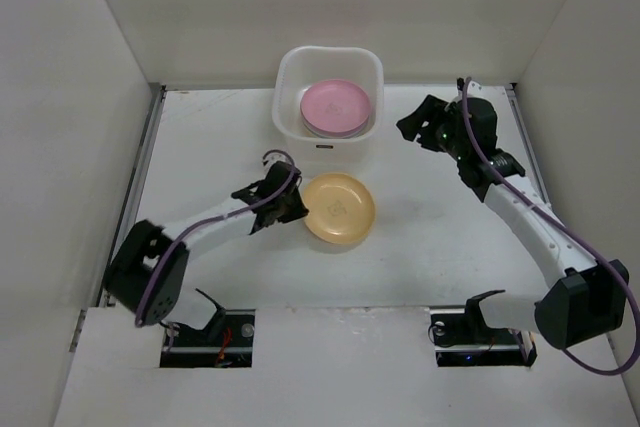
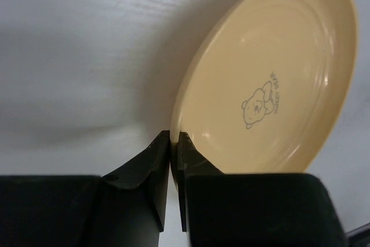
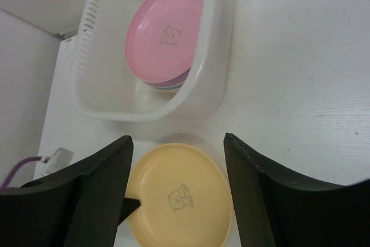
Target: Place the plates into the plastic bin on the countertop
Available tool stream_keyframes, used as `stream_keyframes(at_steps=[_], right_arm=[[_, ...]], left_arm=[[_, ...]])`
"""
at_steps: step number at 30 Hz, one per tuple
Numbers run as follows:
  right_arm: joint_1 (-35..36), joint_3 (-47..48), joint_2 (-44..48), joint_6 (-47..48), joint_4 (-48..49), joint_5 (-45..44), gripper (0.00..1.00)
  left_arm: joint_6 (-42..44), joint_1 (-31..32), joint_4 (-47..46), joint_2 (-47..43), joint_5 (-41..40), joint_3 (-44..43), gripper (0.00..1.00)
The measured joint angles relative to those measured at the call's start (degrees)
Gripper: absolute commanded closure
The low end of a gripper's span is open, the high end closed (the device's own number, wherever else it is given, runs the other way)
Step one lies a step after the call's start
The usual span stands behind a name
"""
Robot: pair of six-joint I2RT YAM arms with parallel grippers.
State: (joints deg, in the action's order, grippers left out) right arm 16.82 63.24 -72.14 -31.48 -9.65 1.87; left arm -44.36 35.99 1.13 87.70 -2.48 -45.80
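Observation:
A yellow-orange plate [image 1: 340, 208] with a bear print sits at mid-table, in front of the white plastic bin [image 1: 290, 77]. My left gripper [image 1: 300, 209] is shut on the plate's left rim; the left wrist view shows the rim [image 2: 176, 125] pinched between the fingers, the plate tilted up. In the bin lies a stack of plates with a pink plate [image 1: 337, 107] on top. My right gripper [image 1: 415, 129] is open and empty, to the right of the bin. Its wrist view shows the yellow plate [image 3: 179, 195], the bin [image 3: 211, 67] and the pink plate [image 3: 165, 39].
White walls enclose the countertop [image 1: 450, 237] on three sides. A purple cable and a white plug [image 3: 58, 159] lie at the left edge in the right wrist view. No other loose plates show.

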Motion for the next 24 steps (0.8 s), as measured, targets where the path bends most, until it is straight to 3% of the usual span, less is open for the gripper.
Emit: stream_keyframes(at_steps=[6, 8, 11, 17, 24], right_arm=[[0.02, -0.35, -1.81, -0.50, 1.42, 1.88, 0.31], [0.02, -0.35, -2.75, -0.81, 1.64, 2.67, 0.31], [0.02, -0.46, -3.93, -1.14, 2.01, 3.37, 0.31], [0.02, -3.06, -3.65, -1.33, 3.41, 3.56, 0.30], [-1.62, -8.74, 2.75, -1.33, 3.21, 3.67, 0.30]], left_arm=[[0.90, -0.81, 14.21, -26.34, -4.00, 3.30, 0.94], [1.44, -1.81, 18.84, -33.31, -4.61, 0.94, 0.93], [2.60, -4.94, 25.14, -36.33, -5.01, -6.78, 0.92], [8.04, -13.07, 29.29, -24.33, -2.75, -26.45, 0.92], [12.09, -17.00, 22.38, 1.66, -0.42, -45.44, 0.92]])
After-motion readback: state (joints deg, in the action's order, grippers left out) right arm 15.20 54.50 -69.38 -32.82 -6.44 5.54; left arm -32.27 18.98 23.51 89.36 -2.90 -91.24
